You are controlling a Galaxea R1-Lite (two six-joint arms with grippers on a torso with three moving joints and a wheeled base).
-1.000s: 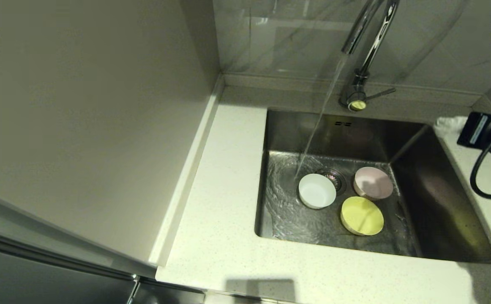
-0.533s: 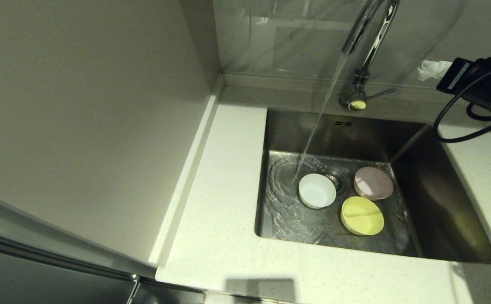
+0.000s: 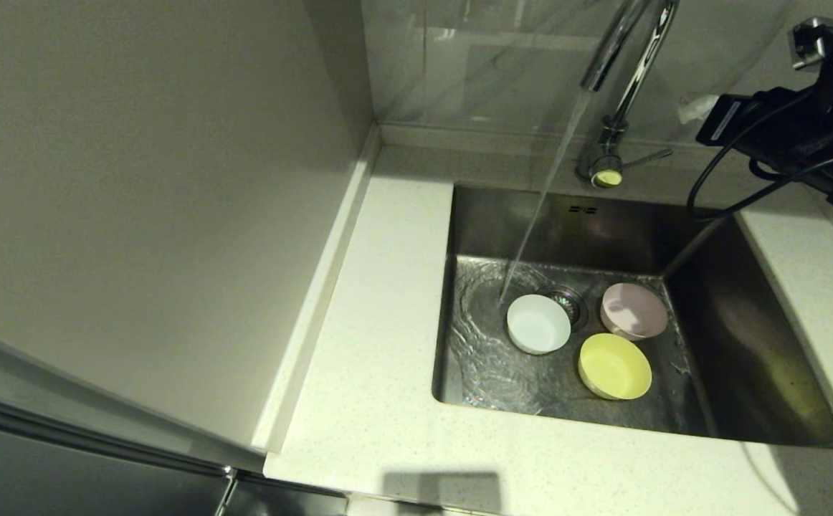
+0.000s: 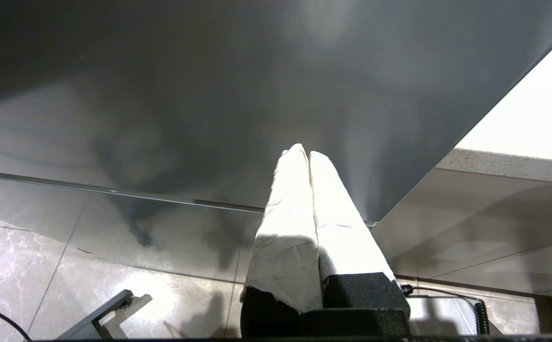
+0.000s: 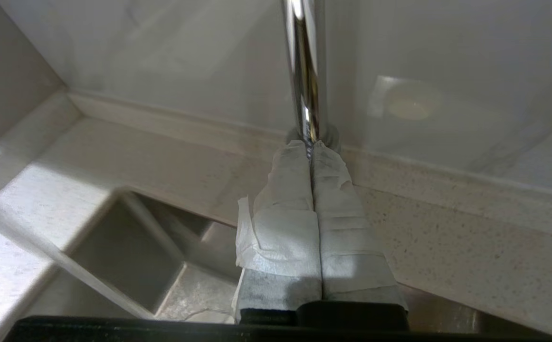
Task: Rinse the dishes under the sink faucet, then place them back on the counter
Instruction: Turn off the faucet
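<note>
Nearest, a broad strip of off-white counter (image 3: 388,430) along the near and left sides of the sink (image 3: 746,358). On the steel floor, three bowls clustered around the drain: yellow bowl (image 3: 614,366) nearest, white bowl (image 3: 538,324) just beyond to its left, pink bowl (image 3: 634,309) beyond to its right. All upright, none under the water. Stream falling slantwise from the faucet (image 3: 621,79) and landing on the basin floor just left of the white bowl, rippling outward.

Farther back and to the right, right gripper (image 5: 311,149) held high near the rear wall, taped fingers pressed together on nothing, tips pointed at the chrome stem, close to it; contact impossible to confirm. Bowls well below and to the near left of it, so reaching any of them probably calls for a descent into the basin with fingers spread first. Pink bowl likely closest to that arm.

Left gripper (image 4: 308,154) parked outside the head view, fingers together, facing a dark cabinet panel, far from the work.
</note>
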